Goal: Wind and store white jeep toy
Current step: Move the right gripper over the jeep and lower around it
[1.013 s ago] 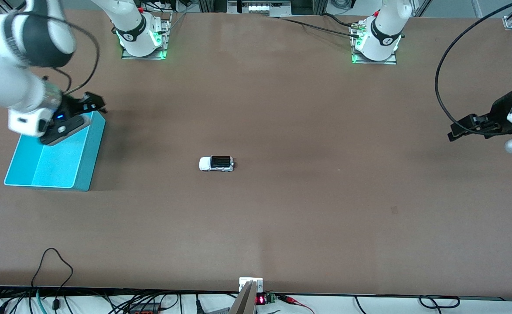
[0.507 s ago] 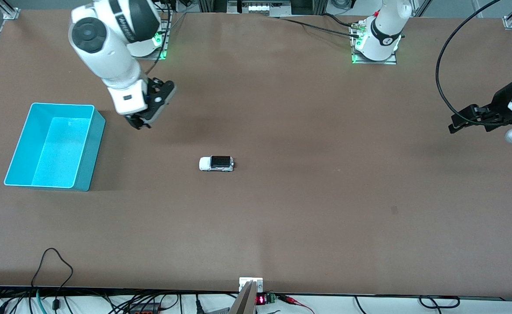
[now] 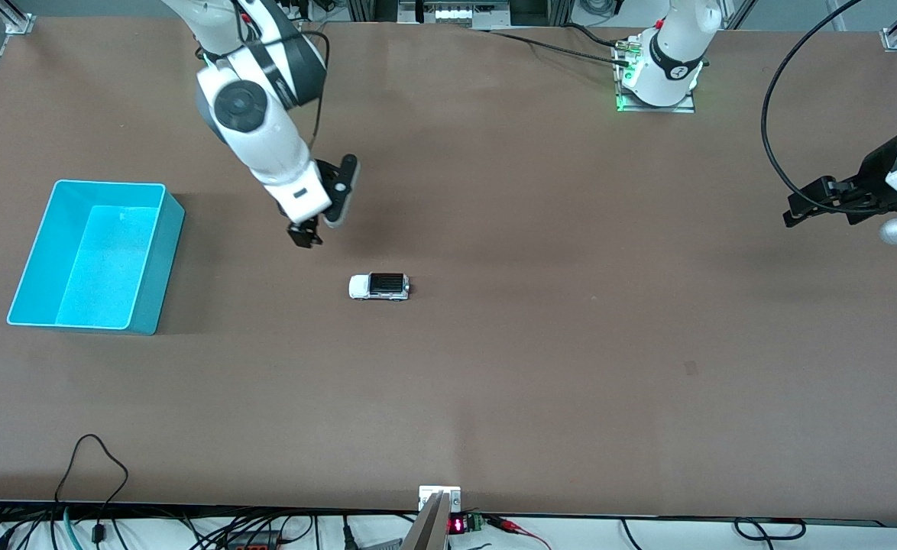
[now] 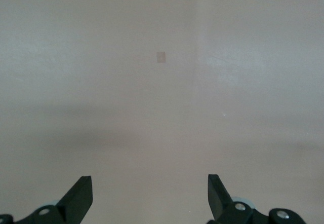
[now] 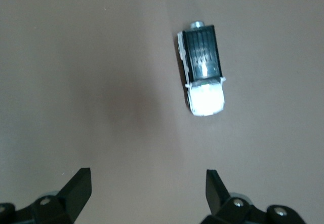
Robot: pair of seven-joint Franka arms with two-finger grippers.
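The white jeep toy (image 3: 379, 286), with its black roof panel, stands on its wheels near the middle of the brown table; the right wrist view shows the jeep (image 5: 203, 76) ahead of the fingers. My right gripper (image 3: 312, 228) hangs open and empty over bare table between the teal bin (image 3: 154, 294) and the jeep, close to the jeep. In the right wrist view the right gripper (image 5: 147, 189) has only table between its fingers. My left gripper (image 3: 800, 216) waits open and empty at the left arm's end of the table; the left wrist view shows this gripper (image 4: 150, 196) over bare table.
The teal bin is open-topped with nothing in it and stands at the right arm's end of the table. A small pale mark (image 3: 691, 368) lies on the table toward the left arm's end, also visible as a mark (image 4: 161, 57) in the left wrist view. Cables run along the near edge.
My right arm has swung from over the teal bin toward the jeep, with its gripper open throughout. The left gripper has barely shifted. The jeep has not moved.
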